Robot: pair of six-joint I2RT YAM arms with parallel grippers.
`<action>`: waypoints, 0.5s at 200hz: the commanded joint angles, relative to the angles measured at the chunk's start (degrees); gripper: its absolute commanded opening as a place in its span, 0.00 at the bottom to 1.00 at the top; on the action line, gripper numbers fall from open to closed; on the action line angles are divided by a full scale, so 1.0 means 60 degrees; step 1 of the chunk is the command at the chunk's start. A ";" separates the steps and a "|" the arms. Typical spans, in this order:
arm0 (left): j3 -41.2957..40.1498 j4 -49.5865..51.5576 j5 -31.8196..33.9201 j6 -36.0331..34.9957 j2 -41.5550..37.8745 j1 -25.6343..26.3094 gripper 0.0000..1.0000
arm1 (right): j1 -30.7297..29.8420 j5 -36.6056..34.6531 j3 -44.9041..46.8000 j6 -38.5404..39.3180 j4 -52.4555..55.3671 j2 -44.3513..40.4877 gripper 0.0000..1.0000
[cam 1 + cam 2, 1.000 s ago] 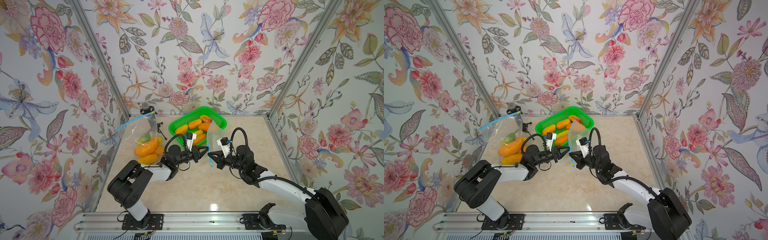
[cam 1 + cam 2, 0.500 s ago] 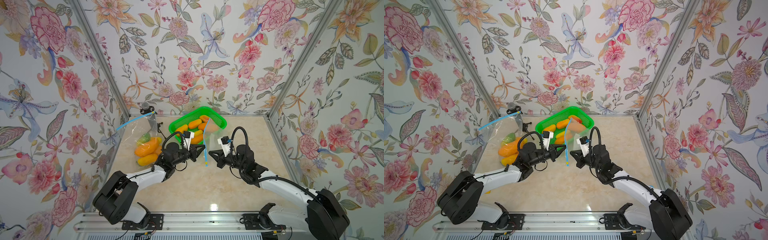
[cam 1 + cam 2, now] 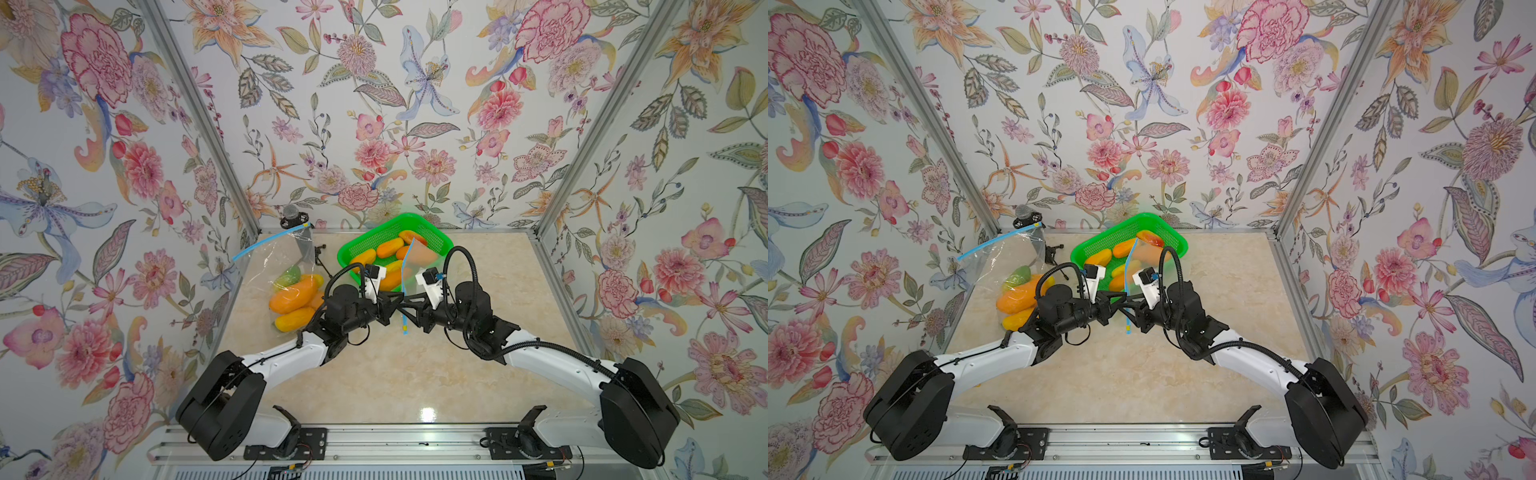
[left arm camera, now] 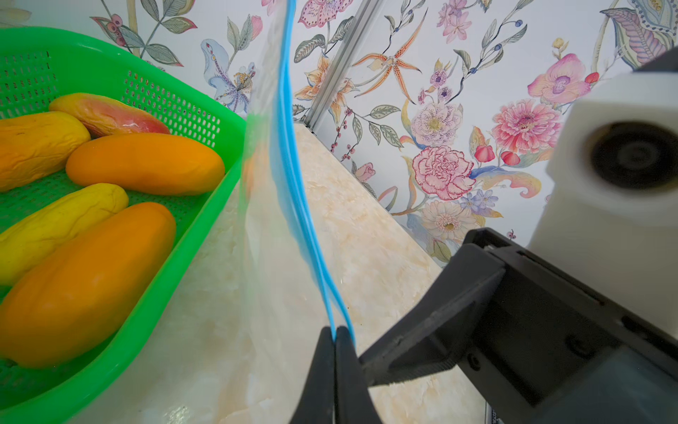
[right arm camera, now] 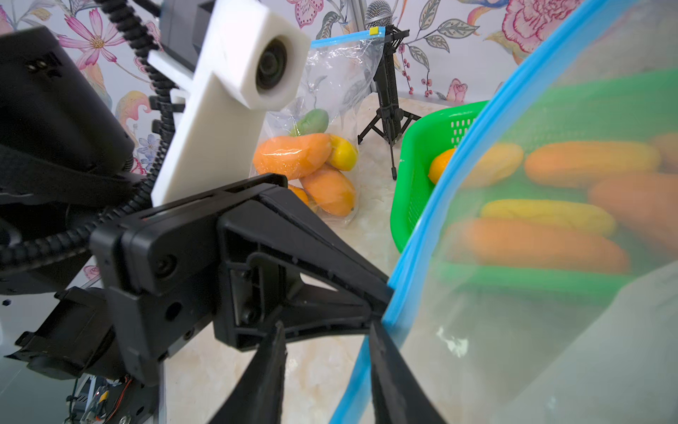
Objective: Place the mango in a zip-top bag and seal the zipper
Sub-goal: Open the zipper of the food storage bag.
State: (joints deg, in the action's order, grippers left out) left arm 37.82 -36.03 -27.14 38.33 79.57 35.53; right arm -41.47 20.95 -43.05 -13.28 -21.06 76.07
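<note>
Mangoes (image 3: 390,248): I count several, orange and yellow, lying loose in the green basket (image 3: 361,245) at the back of the surface (image 3: 415,374).

Surface: pale and marbled. It carries the basket and the packed bag.

Packed bag (image 3: 282,257): clear with a blue top, leaning by the left wall. It has orange and yellow fruit and one green fruit inside.

Zip-top bag (image 4: 271,264): clear, held upright just beside the basket. The basket's mangoes show through its film, and I cannot tell whether anything is inside it.

Left pincer (image 4: 334,341): fully closed, nipping the bag's blue zipper strip (image 4: 293,183), with a short tail of the strip hanging below.

Right pincer (image 5: 325,325): parted partway, nearly tip to tip with the left. The strip runs through its gap against one finger (image 5: 385,352) and is not clamped.

Line of print (image 4: 491,416): at the edge of the left wrist view, too small for me to read.
</note>
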 commanded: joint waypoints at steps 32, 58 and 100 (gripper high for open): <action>0.0186 -0.0372 -0.0044 0.0092 -0.0243 -0.0091 0.00 | 0.0044 -0.0794 -0.0111 0.0353 0.0277 -0.0092 0.44; 0.0138 -0.0556 -0.0136 0.0213 -0.0195 -0.0088 0.00 | -0.0060 -0.1146 -0.0302 0.0506 0.0363 0.0149 0.38; 0.0074 -0.0594 -0.0165 0.0248 -0.0272 -0.0091 0.00 | -0.0077 -0.1626 -0.0738 0.0783 0.0734 0.0561 0.21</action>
State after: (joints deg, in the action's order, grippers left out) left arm 37.82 -37.54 -26.96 39.42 79.37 35.51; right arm -41.58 14.39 -44.82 -10.15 -18.41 77.97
